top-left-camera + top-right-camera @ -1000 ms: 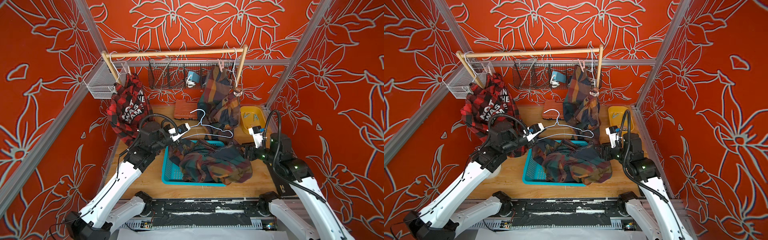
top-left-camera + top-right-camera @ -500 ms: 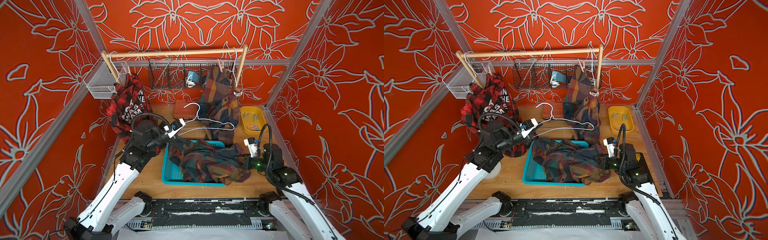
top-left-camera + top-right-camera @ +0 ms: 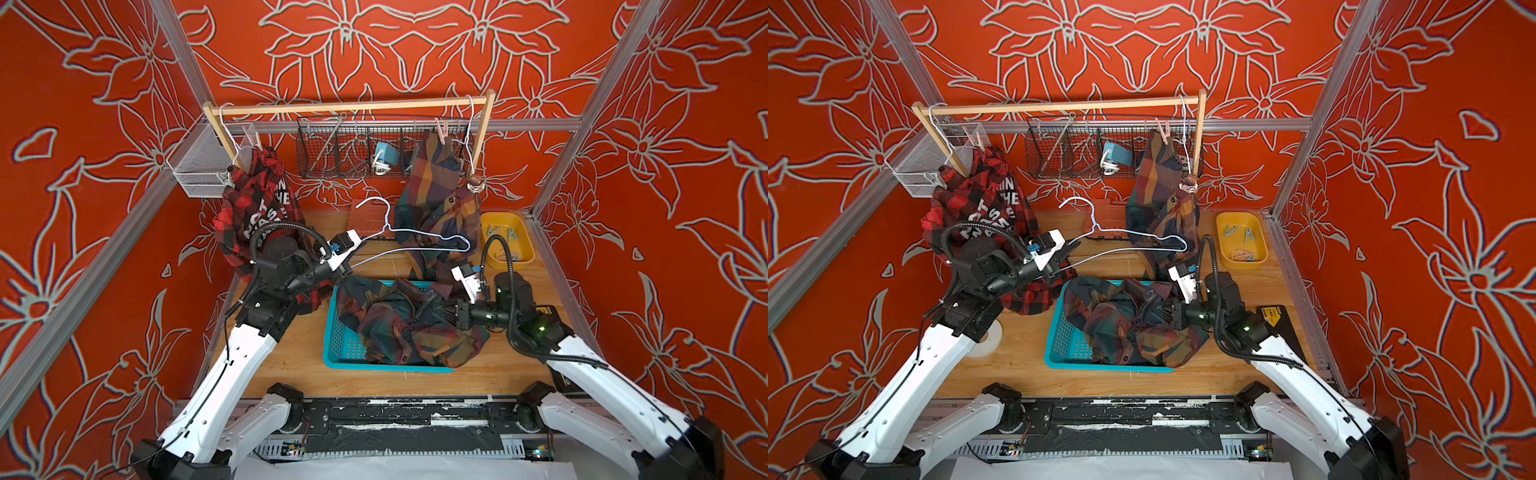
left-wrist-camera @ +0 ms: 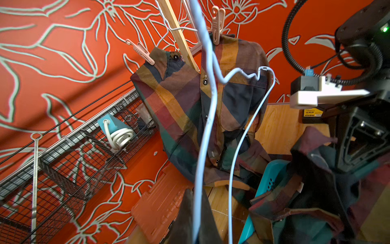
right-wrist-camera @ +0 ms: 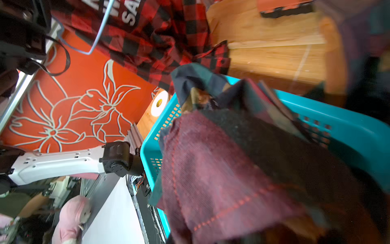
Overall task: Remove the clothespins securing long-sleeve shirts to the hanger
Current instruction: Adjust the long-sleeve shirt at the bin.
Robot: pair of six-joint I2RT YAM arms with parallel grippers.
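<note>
My left gripper (image 3: pixel 348 266) is shut on a bare light-blue wire hanger (image 3: pixel 415 237); the wire runs between its jaws (image 4: pixel 195 191). My right gripper (image 3: pixel 448 309) is shut on a dark plaid shirt (image 3: pixel 399 328) heaped in the teal basket (image 3: pixel 338 345); fabric (image 5: pixel 221 169) hides its fingers in the right wrist view. A second dark plaid shirt (image 4: pixel 190 109) hangs at the rail's right end, held by two pink clothespins (image 4: pixel 218 25) (image 4: pixel 140 51). The red-and-black shirt (image 3: pixel 257 199) hangs at the left end with a pale clothespin (image 3: pixel 980 139).
A yellow tray (image 3: pixel 525 249) at the back right holds several loose clothespins (image 3: pixel 500 232). A black wire basket (image 3: pixel 332 153) hangs behind the wooden rail (image 3: pixel 349 107), a white mesh basket (image 3: pixel 199 166) on the left wall. An orange case (image 4: pixel 160 202) lies on the table.
The right gripper went from open to shut and moved left and down into the shirt in the basket. The left gripper carried the hanger slightly back and left.
</note>
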